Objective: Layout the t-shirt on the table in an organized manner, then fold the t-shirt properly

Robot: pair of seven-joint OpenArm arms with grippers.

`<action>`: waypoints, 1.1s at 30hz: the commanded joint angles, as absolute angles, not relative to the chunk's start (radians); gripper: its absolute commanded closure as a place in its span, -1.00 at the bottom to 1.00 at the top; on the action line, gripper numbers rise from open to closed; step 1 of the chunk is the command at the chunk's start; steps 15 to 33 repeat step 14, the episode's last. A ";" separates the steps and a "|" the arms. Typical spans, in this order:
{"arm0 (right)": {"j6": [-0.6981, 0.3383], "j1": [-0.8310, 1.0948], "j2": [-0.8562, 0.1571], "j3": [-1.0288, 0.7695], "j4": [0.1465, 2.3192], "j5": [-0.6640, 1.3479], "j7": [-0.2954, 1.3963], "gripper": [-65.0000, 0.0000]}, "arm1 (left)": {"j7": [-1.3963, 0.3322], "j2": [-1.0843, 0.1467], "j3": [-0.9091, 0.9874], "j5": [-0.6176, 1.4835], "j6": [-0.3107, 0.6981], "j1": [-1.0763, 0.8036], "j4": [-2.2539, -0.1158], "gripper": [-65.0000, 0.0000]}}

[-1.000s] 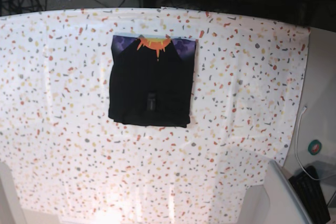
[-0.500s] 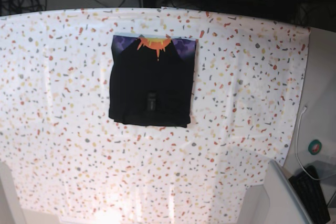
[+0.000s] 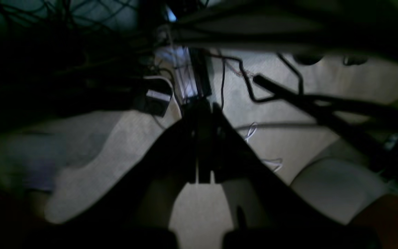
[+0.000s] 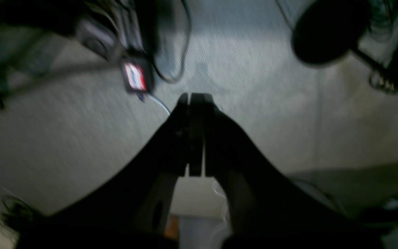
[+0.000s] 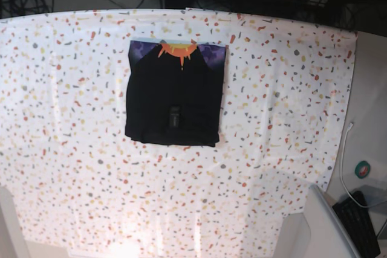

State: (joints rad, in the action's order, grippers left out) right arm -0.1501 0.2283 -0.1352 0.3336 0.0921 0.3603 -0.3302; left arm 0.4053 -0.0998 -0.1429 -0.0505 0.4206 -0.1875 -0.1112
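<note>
The t-shirt point(image 5: 175, 93) is laid folded into a neat rectangle on the table point(image 5: 290, 119), toward its far middle. The left tool point(image 3: 200, 138) and the right tool point(image 4: 195, 135) are closed on nothing, seemingly held over the floor, though both wrist views are dim.

Both arms pulled back past far edge on my end, barely poking into base view at top. Left gripper point(image 3: 204, 138) fully closed, fingers pressed together, nothing between them. Right gripper point(image 4: 195, 135) same deal, closed tight and empty. Wrist views dim and blurry, both pointing down toward floor.
</note>
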 commanded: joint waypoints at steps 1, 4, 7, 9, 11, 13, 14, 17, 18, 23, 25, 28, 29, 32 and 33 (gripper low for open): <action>-0.156 0.259 -0.137 0.332 0.087 0.358 -0.323 1.00 | 0.410 -0.104 -0.142 -0.051 0.429 -0.197 -0.096 1.00; -0.156 0.260 -0.128 0.332 0.087 0.358 -0.360 1.00 | 0.418 -0.107 -0.142 -0.050 0.429 -0.196 -0.087 1.00; -0.156 0.262 -0.122 0.338 0.087 0.358 -0.400 1.00 | 0.418 -0.110 -0.142 -0.050 0.429 -0.199 -0.087 1.00; -0.156 0.260 -0.120 0.340 0.087 0.358 -0.406 1.00 | 0.418 -0.110 -0.142 -0.050 0.429 -0.205 -0.087 1.00; -0.156 0.255 -0.120 0.340 0.087 0.358 -0.406 1.00 | 0.418 -0.110 -0.142 -0.050 0.429 -0.205 -0.087 1.00; -0.156 0.249 -0.122 0.341 0.087 0.357 -0.406 1.00 | 0.418 -0.107 -0.142 -0.050 0.429 -0.200 -0.087 1.00; -0.156 0.245 -0.122 0.341 0.087 0.357 -0.406 1.00 | 0.418 -0.105 -0.142 -0.050 0.429 -0.197 -0.087 1.00; -0.156 0.245 -0.122 0.341 0.087 0.357 -0.406 1.00 | 0.418 -0.105 -0.142 -0.050 0.429 -0.197 -0.087 1.00; -0.156 0.245 -0.122 0.341 0.087 0.357 -0.406 1.00 | 0.418 -0.105 -0.142 -0.050 0.429 -0.197 -0.087 1.00; -0.156 0.245 -0.122 0.341 0.087 0.357 -0.406 1.00 | 0.418 -0.105 -0.142 -0.050 0.429 -0.197 -0.087 1.00; -0.156 0.245 -0.122 0.341 0.087 0.357 -0.406 1.00 | 0.418 -0.105 -0.142 -0.050 0.429 -0.197 -0.087 1.00; -0.156 0.245 -0.122 0.341 0.087 0.357 -0.406 1.00 | 0.418 -0.105 -0.142 -0.050 0.429 -0.197 -0.087 1.00; -0.156 0.245 -0.122 0.341 0.087 0.357 -0.406 1.00 | 0.418 -0.105 -0.142 -0.050 0.429 -0.197 -0.087 1.00; -0.156 0.245 -0.122 0.341 0.087 0.357 -0.406 1.00 | 0.418 -0.105 -0.142 -0.050 0.429 -0.197 -0.087 1.00; -0.156 0.245 -0.122 0.341 0.087 0.357 -0.406 1.00 | 0.418 -0.105 -0.142 -0.050 0.429 -0.197 -0.087 1.00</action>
